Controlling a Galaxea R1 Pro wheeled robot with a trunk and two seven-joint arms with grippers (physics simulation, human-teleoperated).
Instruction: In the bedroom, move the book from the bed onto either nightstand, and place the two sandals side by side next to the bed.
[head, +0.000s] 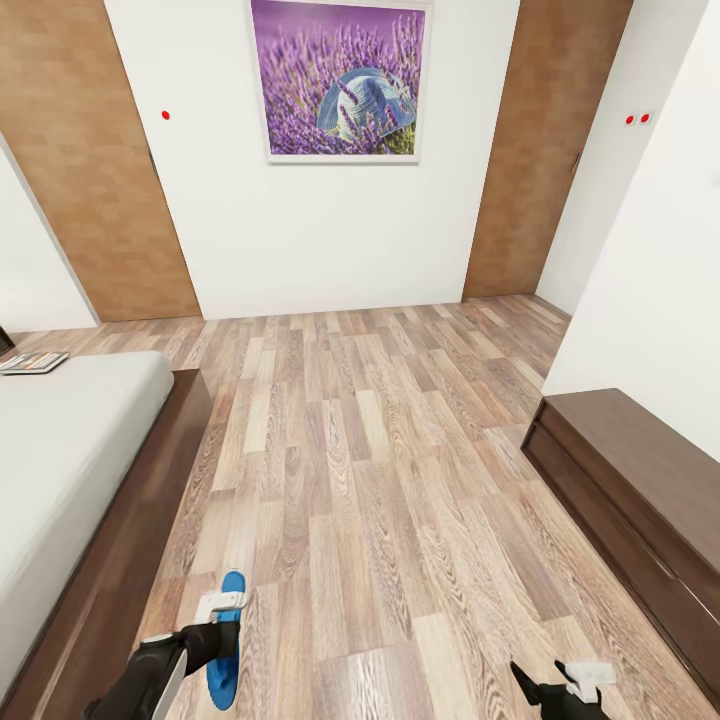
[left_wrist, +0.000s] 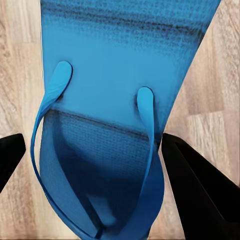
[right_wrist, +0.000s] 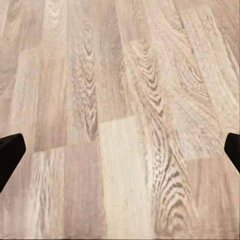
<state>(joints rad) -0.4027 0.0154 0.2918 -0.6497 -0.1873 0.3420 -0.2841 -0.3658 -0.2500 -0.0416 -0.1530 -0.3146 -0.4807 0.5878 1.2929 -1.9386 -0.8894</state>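
One bright blue sandal (head: 221, 682) is held above the wood floor close beside the bed (head: 70, 450). My left gripper (head: 225, 630) is closed on it. In the left wrist view the sandal's strap shows, and the black fingers (left_wrist: 200, 195) of my left gripper (left_wrist: 95, 142) straddle its strap end. The book (head: 35, 362) rests on the mattress at the bed's far end. My right gripper (head: 555, 690) hangs open over bare floor, and my right gripper (right_wrist: 125, 142) has nothing between its fingers in the right wrist view. The nightstand is out of view.
A long dark brown bench (head: 640, 500) runs along the right wall. Ahead are a white wall with a lavender picture (head: 340, 80) and two brown wooden doors (head: 90, 170). A wide strip of plank floor (head: 370, 470) separates bed and bench.
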